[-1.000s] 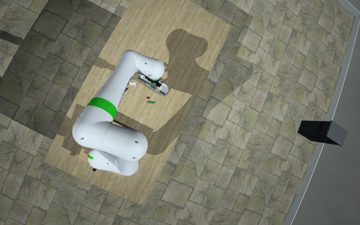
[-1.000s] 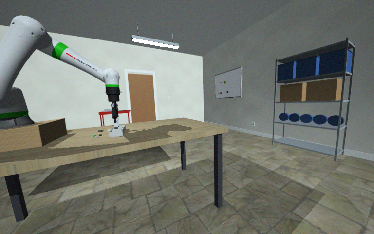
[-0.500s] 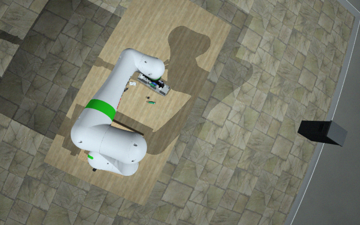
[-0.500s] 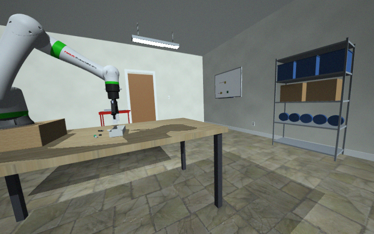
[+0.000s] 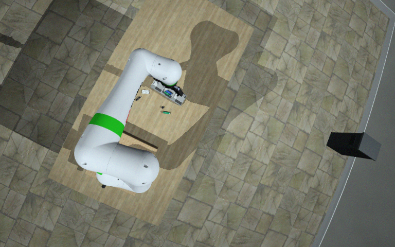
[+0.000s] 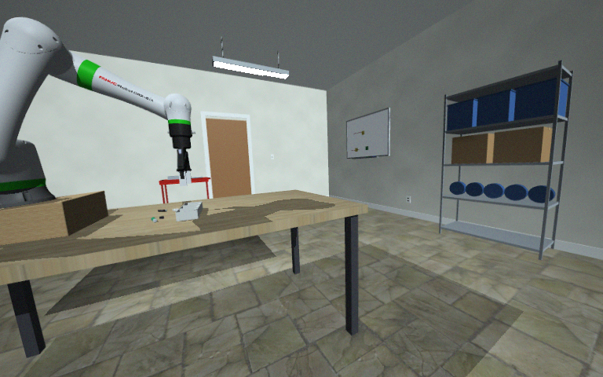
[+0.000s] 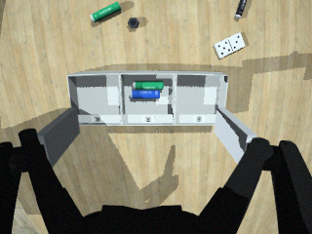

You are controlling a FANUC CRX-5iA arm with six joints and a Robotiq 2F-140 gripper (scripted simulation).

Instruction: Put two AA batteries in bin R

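A grey bin row with three compartments [image 7: 147, 97] stands on the wooden table; it also shows in the overhead view [image 5: 168, 92] and the side view [image 6: 188, 210]. A green battery [image 7: 148, 85] and a blue battery [image 7: 144, 94] lie in the middle compartment. I cannot read the bin marks. Another green battery [image 7: 105, 12] lies on the table beyond the bin row, also in the overhead view [image 5: 166, 112]. My gripper [image 7: 146, 120] is open and empty, above the bin row, its fingers spread to either side; it also shows in the side view [image 6: 183, 175].
A small black round part [image 7: 133, 23], a white domino [image 7: 230, 45] and a small black stick [image 7: 241, 6] lie on the table beyond the bin row. A wooden block [image 6: 52, 215] holds the arm's base at the table's left end.
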